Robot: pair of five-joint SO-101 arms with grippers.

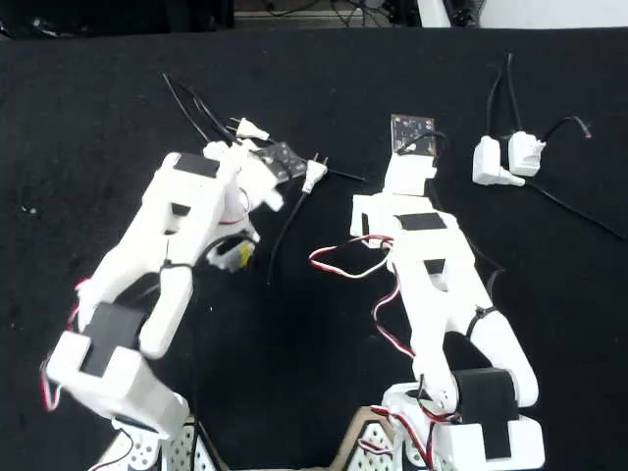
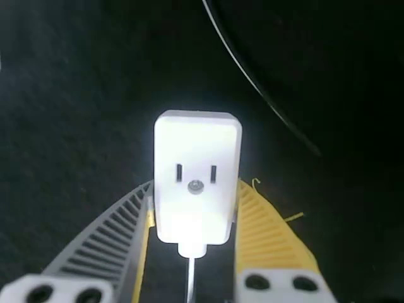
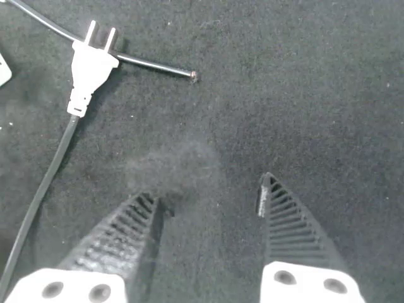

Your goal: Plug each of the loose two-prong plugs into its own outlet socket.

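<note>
My left gripper (image 2: 192,192) is shut on a white outlet socket (image 2: 197,180), whose two slots face the camera. In the high view this gripper (image 1: 273,165) is at the back left. Just to its right a loose white two-prong plug (image 1: 314,175) lies on its black cable. A second white plug (image 1: 250,128) lies behind the left gripper. My right gripper (image 3: 208,189) stands open over bare mat with nothing between its fingers, and the white plug (image 3: 91,60) lies off to one side of it. In the high view the right gripper (image 1: 412,135) is at the back centre.
Two more white outlet blocks (image 1: 488,160) (image 1: 526,152) with black cables sit side by side at the back right. A cut black cable end (image 3: 192,76) lies near the plug. Thin black cables (image 1: 196,103) trail over the black mat (image 1: 324,324) at the back left.
</note>
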